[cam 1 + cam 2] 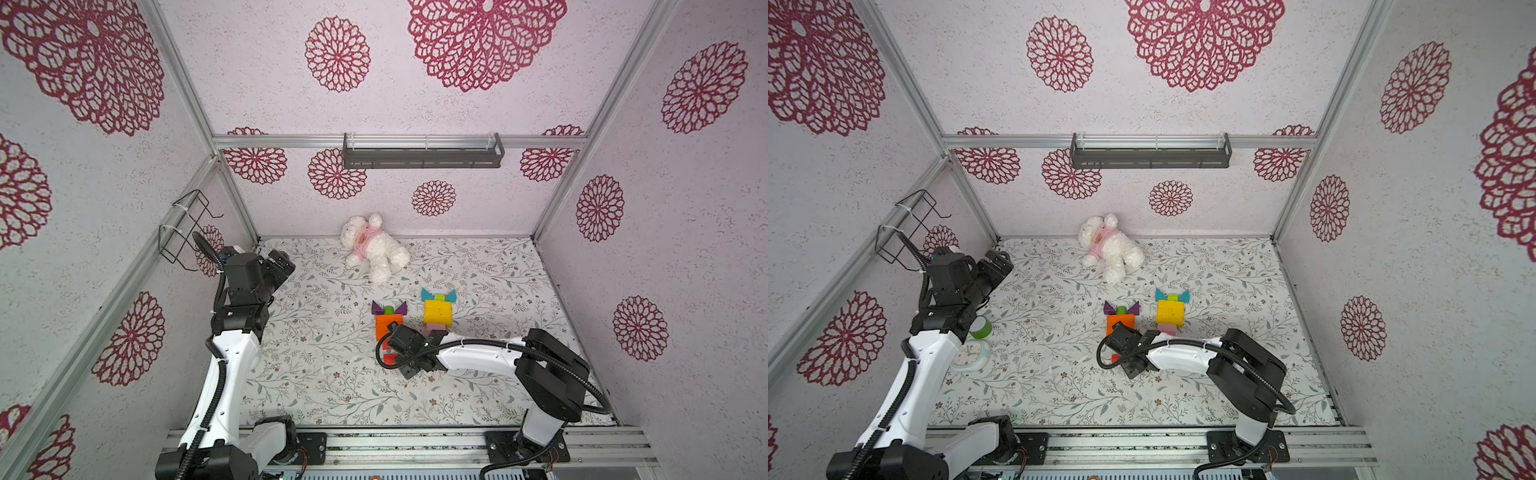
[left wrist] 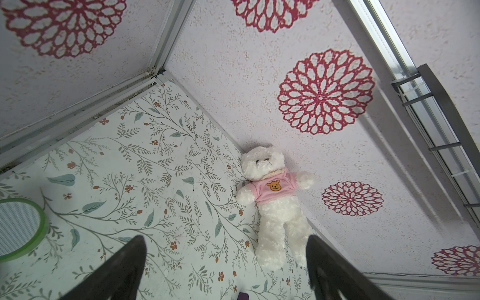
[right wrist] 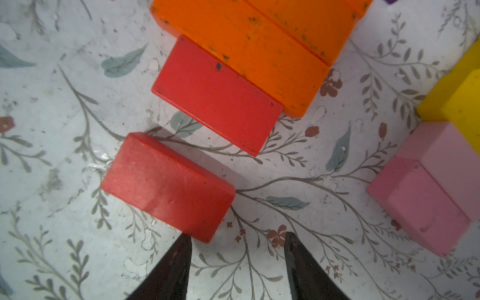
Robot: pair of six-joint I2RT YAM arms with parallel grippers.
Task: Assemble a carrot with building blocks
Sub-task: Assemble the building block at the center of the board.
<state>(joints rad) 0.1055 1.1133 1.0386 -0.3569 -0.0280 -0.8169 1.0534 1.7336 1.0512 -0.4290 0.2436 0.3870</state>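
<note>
Left gripper point(image 2: 225, 237): raised near the back-left corner, jaws spread wide, nothing between them.

Below that arm, in a top view: a green plastic cup point(image 1: 982, 330) and, just in front of it, a round white clock with a pale blue rim point(image 1: 969, 355), both on the floral-printed tabletop point(image 1: 324, 374).

Against the back wall: a white plush bear in a pink shirt point(image 1: 374, 247), lying on its back.

Centre:
- Two orange rectangular blocks point(image 3: 259, 39) lie side by side, touching.
- At their far end sits a lime-green cylinder point(image 1: 389, 310) between two purple triangles point(image 1: 377, 308).
- At their near end a flat red rectangular block point(image 3: 218, 96) touches them.
- A second red block point(image 3: 166, 184) lies a little apart from the first.

Right gripper point(image 3: 237, 236): low over the table at the second red block's near corner. Jaws part-way apart with bare table between them; it holds nothing. One fingertip point(image 3: 185, 241) is at that corner; I cannot tell whether it touches.

Further right: yellow blocks point(image 1: 437, 312) topped by teal triangles point(image 1: 427, 295), with pink blocks point(image 3: 428, 187) at their near end.
</note>
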